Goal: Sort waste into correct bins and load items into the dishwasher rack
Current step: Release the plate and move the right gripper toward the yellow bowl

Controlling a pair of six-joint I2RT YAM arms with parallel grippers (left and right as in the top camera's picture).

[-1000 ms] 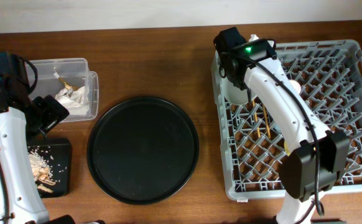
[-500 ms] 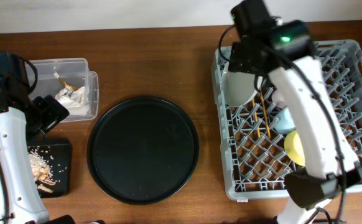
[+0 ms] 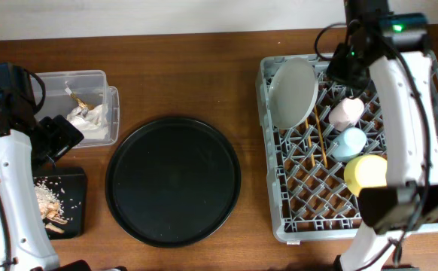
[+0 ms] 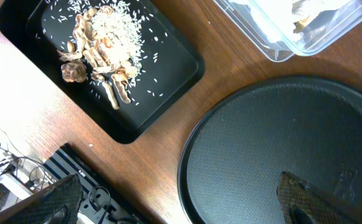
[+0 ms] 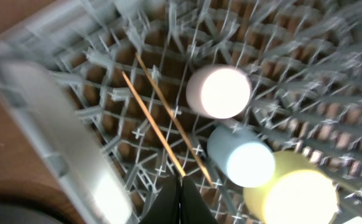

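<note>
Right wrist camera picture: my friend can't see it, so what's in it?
A blurry close look down into the grey dishwasher rack, holding a pink cup, a light-blue cup, a yellow cup and two thin wooden chopsticks. A grey-white plate leans along its left side.

The overhead camera looks straight down from high up, with the round black tray point(image 3: 172, 181) near mid-frame. The left wrist camera faces down close over that tray's left rim, sharing it, the shallow black tray point(image 4: 175, 65) and the clear box point(image 4: 280, 43) with the overhead. The right wrist camera, blurred, looks down close into the dishwasher rack point(image 5: 100, 59) right of the tray, also seen overhead.
</note>
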